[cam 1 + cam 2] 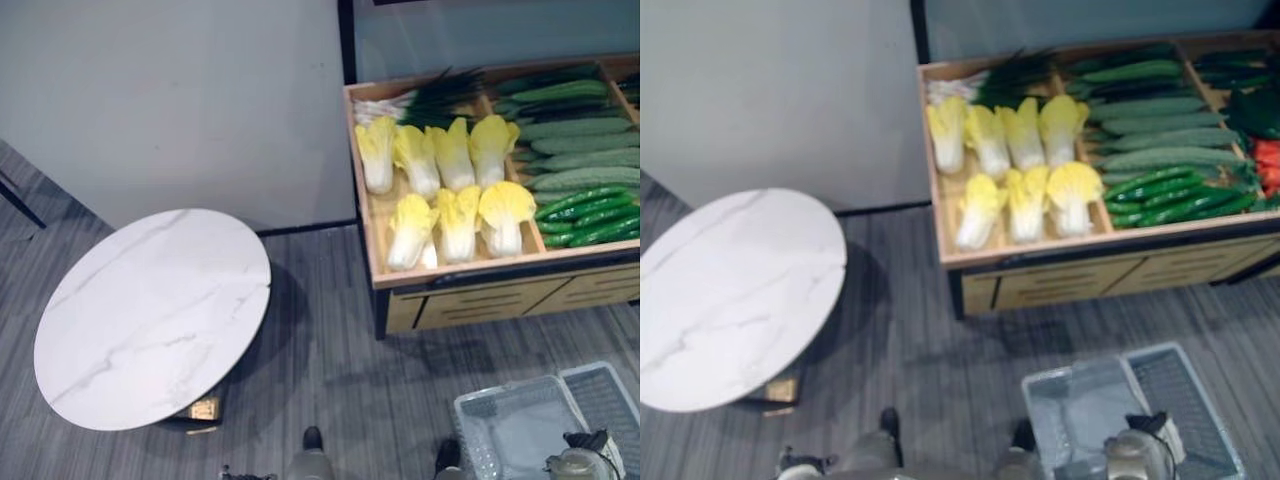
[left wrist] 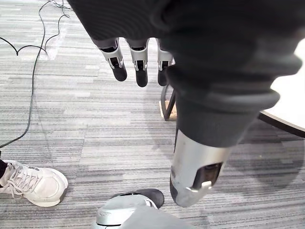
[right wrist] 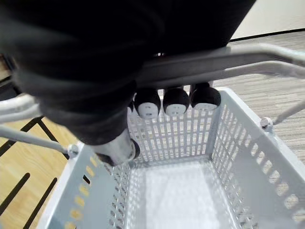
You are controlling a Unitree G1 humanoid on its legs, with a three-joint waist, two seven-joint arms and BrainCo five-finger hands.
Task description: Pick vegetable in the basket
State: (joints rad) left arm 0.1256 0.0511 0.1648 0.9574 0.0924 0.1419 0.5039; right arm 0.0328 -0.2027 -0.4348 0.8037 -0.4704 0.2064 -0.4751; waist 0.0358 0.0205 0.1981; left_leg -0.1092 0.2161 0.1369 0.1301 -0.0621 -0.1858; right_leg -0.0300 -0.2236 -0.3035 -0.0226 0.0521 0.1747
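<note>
Vegetables fill the wooden stand at 2 o'clock, and a round marble counter sits at 8. At 5, the grey basket shows its bare bottom in the right wrist view, where the right hand has its fingers curled round the handle. The left hand hangs over the carpet with its fingers straight and holding nothing, near a person's shoe.

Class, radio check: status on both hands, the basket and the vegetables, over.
Left hand open, hanging above floor. Right hand shut on basket handle; basket empty. Cabbages and cucumbers lie in wooden stand ahead, none picked. Obstacles seen: round counter, person's shoe.
</note>
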